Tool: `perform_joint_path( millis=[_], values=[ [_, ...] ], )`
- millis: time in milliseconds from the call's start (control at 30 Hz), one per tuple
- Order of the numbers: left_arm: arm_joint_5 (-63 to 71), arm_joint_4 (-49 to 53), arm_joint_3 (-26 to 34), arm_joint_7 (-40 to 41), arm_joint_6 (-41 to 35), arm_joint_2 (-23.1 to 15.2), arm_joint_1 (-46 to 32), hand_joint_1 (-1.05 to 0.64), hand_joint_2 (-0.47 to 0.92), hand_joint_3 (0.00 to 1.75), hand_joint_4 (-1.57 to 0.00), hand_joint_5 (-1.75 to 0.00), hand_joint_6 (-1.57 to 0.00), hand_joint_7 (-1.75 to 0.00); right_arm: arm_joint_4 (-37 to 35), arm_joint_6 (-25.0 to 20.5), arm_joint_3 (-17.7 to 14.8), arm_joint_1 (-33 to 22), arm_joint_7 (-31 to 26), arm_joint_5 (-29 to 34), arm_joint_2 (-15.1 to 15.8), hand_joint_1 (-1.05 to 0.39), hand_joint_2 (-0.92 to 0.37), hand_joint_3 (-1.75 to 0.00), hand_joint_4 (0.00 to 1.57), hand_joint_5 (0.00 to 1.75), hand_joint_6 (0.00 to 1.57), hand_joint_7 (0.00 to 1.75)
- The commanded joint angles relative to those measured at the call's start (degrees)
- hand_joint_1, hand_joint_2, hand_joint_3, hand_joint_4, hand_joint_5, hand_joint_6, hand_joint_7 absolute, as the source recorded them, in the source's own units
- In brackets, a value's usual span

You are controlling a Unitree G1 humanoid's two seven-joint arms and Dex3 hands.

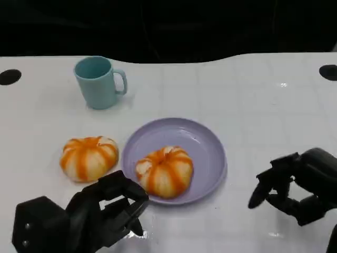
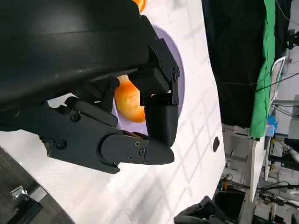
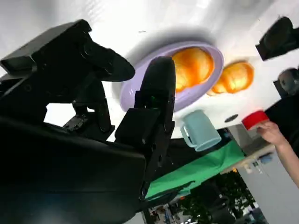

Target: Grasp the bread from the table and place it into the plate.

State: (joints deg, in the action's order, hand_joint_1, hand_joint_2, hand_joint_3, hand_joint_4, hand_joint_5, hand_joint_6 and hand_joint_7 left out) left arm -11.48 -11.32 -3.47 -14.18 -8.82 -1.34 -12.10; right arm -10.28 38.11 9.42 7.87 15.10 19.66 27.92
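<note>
So you've got two round buns here, orange-striped and puffy. One bread (image 1: pixel 165 171) already sits in the purple plate (image 1: pixel 208 138), on its 7 o'clock side near the rim. The other bread (image 1: pixel 88 157) is on the white worktop (image 1: pixel 253 100) just off the plate's 9 o'clock edge, close but not touching it as far as I can see. That's the one you probably want next.

Your left hand (image 1: pixel 105 211) hangs at about 6 o'clock from that loose bun, fingers curled partway in and holding nothing. Your right hand (image 1: pixel 295 184) sits well off at the plate's 4 o'clock, fingers loosely bent, also holding nothing. Hard to say from the wrist views exactly how wide either one is spread, since the black shells block most of it.

Handling-wise, I'd guess this thing is light and soft, squishy like a steamed bun, with a smooth, maybe slightly slick skin. Squeeze hard and you'll likely dent it. Take it across the widest part of the dome, thumb on one side and fingers on the other, low near the worktop so it doesn't pop out upward.

There's also a teal mug (image 1: pixel 99 82) at the bun's 12 o'clock, well clear.
</note>
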Motion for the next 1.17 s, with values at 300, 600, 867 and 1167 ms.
perform_joint_path(
  millis=[300, 600, 867, 1167],
  values=[
    [-0.1, -0.1, 0.7, 0.0, 0.3, -0.8, -0.1, -0.52, 0.86, 0.35, -0.73, -1.75, -0.74, -1.39, -4.8, 2.7, 0.8, -1.1, -5.8, 5.1, -0.4, -0.06, -0.34, -1.3, 0.86, 1.75, 0.79, 1.44],
    [-0.2, 0.8, 1.1, -0.6, 0.9, -1.2, 0.4, -0.53, 0.87, 0.36, -0.73, -1.75, -0.74, -1.39, -6.3, 2.5, 1.4, -0.3, -7.1, 6.7, -0.8, -0.07, -0.34, -1.29, 0.86, 1.75, 0.77, 1.48],
    [-0.5, 1.8, 1.7, -1.2, 1.8, -1.4, 0.6, -0.52, 0.88, 0.36, -0.73, -1.75, -0.74, -1.38, -7.8, 2.8, 2.4, 0.8, -8.2, 7.8, -0.8, -0.1, -0.36, -1.28, 0.85, 1.75, 0.77, 1.47],
    [-0.6, 2.6, 1.9, -1.5, 1.8, -1.5, 1.0, -0.51, 0.87, 0.35, -0.71, -1.75, -0.73, -1.38, -9.3, 3.5, 3.0, 1.7, -9.4, 8.3, -1.0, -0.1, -0.37, -1.26, 0.87, 1.75, 0.78, 1.48]
  ],
)
